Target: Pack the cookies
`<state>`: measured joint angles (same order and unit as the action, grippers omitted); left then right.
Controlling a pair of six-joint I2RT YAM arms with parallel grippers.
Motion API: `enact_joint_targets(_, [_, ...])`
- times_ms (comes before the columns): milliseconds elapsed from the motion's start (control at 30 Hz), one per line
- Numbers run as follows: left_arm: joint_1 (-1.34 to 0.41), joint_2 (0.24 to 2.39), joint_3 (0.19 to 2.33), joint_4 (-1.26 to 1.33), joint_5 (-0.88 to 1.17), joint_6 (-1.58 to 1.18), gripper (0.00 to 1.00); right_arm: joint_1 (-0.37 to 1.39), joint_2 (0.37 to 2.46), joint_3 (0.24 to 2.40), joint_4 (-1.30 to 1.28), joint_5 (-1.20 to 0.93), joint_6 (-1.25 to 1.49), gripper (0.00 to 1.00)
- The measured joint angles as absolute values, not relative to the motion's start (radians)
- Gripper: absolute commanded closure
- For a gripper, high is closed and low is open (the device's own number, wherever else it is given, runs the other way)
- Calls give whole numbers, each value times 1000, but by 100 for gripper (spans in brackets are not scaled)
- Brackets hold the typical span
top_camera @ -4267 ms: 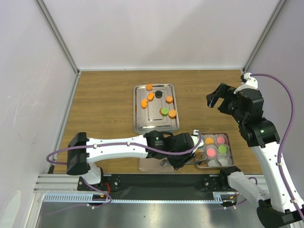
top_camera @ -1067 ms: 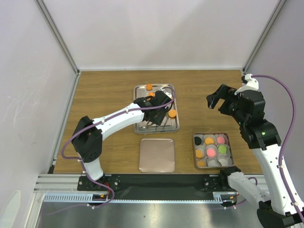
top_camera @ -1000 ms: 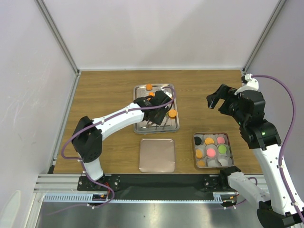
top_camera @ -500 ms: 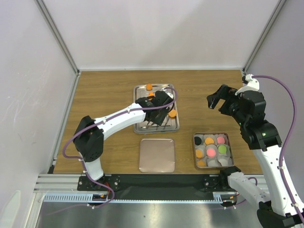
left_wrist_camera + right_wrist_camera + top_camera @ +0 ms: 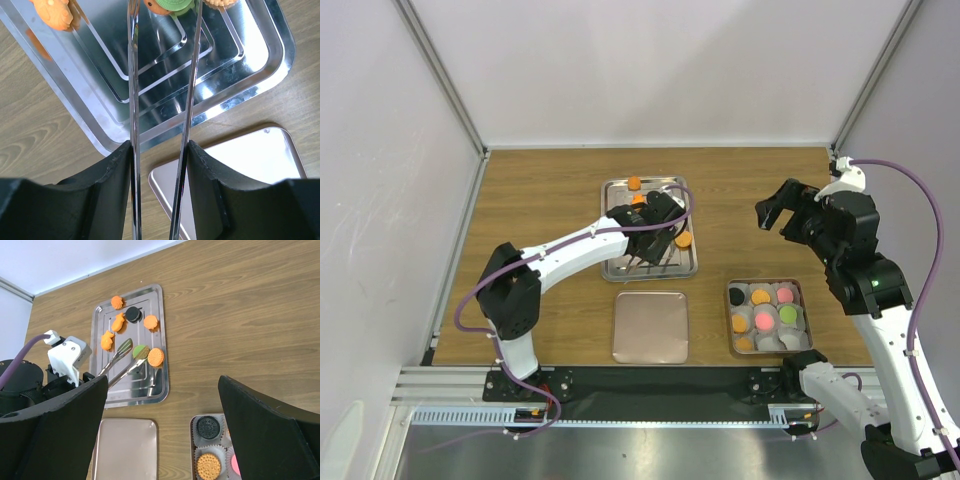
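Note:
Several orange cookies (image 5: 107, 340), a black one (image 5: 133, 314) and a green cookie (image 5: 140, 351) lie on the steel tray (image 5: 620, 268). My left gripper (image 5: 160, 150) is shut on a pair of metal tongs (image 5: 133, 100). The tong tips straddle the green cookie (image 5: 172, 5), which lies closer to the right tip. An orange cookie (image 5: 156, 357) lies just beside it. The small box (image 5: 802, 300) at the front right holds black (image 5: 205, 426), orange, pink and green cookies in paper cups. My right gripper (image 5: 162, 380) hangs open and high over the right side, with nothing between its fingers.
A flat pinkish lid (image 5: 651, 327) lies on the wooden table between the tray and the near edge, left of the box. White walls close in the table at the left, back and right.
The left gripper with the tongs has come from the box back over the tray. Over the last second it hardly moved. The right arm has stayed still.

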<state>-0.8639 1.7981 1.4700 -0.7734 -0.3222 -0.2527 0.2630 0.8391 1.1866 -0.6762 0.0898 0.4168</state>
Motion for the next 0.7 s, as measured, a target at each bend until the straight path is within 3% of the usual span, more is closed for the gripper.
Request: enact_joint_targets(700, [-863, 1797, 1468, -792, -318, -250, 49, 263, 831, 1184, -677, 90, 417, 0])
